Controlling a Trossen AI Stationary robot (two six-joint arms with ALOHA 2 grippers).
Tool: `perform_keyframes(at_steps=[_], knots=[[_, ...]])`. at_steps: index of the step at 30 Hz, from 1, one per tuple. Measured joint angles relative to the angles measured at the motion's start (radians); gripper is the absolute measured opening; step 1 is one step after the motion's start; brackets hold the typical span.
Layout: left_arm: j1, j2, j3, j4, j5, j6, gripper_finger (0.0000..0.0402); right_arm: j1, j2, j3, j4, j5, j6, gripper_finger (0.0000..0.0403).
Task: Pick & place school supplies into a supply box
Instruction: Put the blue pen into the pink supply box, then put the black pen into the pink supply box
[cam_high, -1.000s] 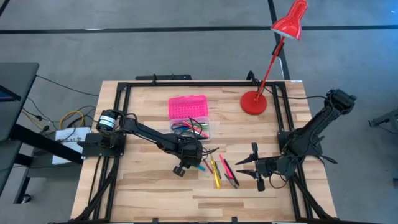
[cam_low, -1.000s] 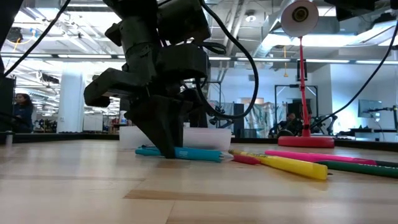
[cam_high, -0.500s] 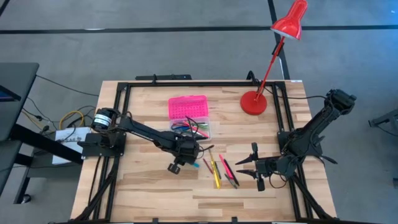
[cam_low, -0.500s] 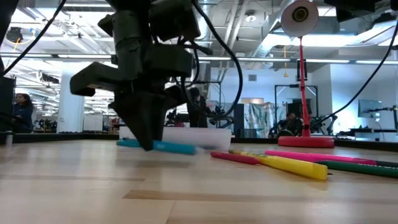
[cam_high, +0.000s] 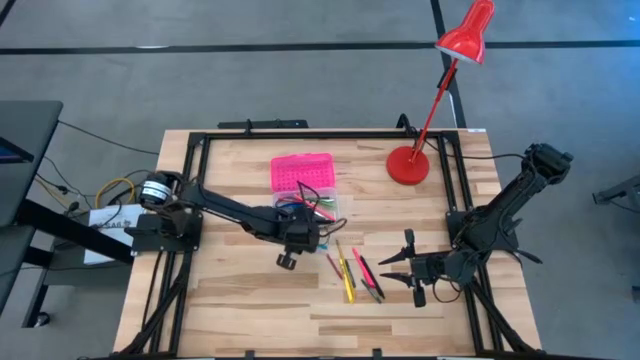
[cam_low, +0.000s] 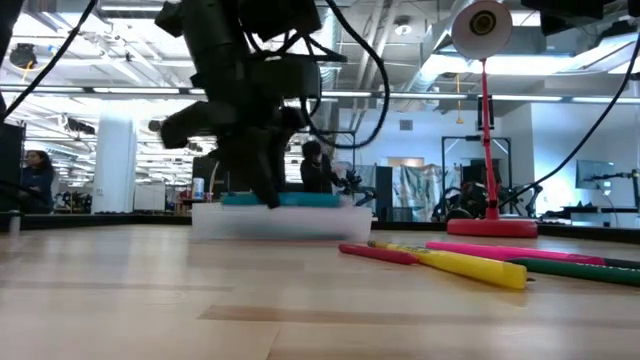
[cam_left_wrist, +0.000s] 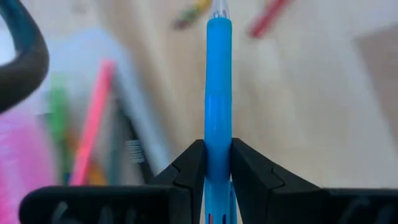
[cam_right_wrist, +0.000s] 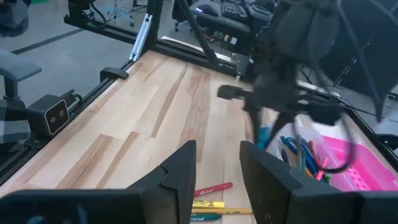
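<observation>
You are working on a pale wooden table (cam_high: 250, 310) with a black frame around its edge, standing on a grey floor; across the table, the low view looks into a large hall with ceiling lights, pipes and equipment, and a person (cam_low: 35, 180) stands far off at its left side.

A red lamp (cam_high: 440, 90) stands on the table's far right part, its round base near the corner and its head leaning out past the edge. Cables lie beside the table on the left.

Your left gripper (cam_left_wrist: 217, 163) is clamped on a blue pen (cam_left_wrist: 218, 93), held above the table just beside the supply box (cam_high: 305, 190), on its near side. The box lies open, pink lid on the far side, with several pens in its clear base. More school supplies (cam_high: 352, 272) lie loose on the wood between the two arms: a red one, a yellow one, a pink one and a green one.

Your right gripper (cam_right_wrist: 217, 163) waits raised at the table's right side, its fingers apart and holding nothing.

I can read no writing anywhere.
</observation>
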Motion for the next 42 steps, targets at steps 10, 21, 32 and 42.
perform_keyframes(at_steps=[10,21,32,42], knots=[[0.073,-0.109,0.002,0.006,-0.261,-0.065,0.0062,0.000,0.000,0.000,-0.005,0.000,0.000,0.0117],[0.233,-0.100,-0.033,-0.010,-0.099,-0.054,0.0062,0.000,0.000,0.000,-0.007,0.000,0.006,0.0117],[0.247,-0.100,-0.047,-0.007,-0.092,-0.002,0.0118,-0.050,0.000,0.000,-0.024,-0.001,0.053,0.0117],[0.196,-0.188,-0.047,-0.087,-0.037,-0.018,0.0151,-0.136,0.000,0.000,-0.120,-0.001,0.336,0.0117]])
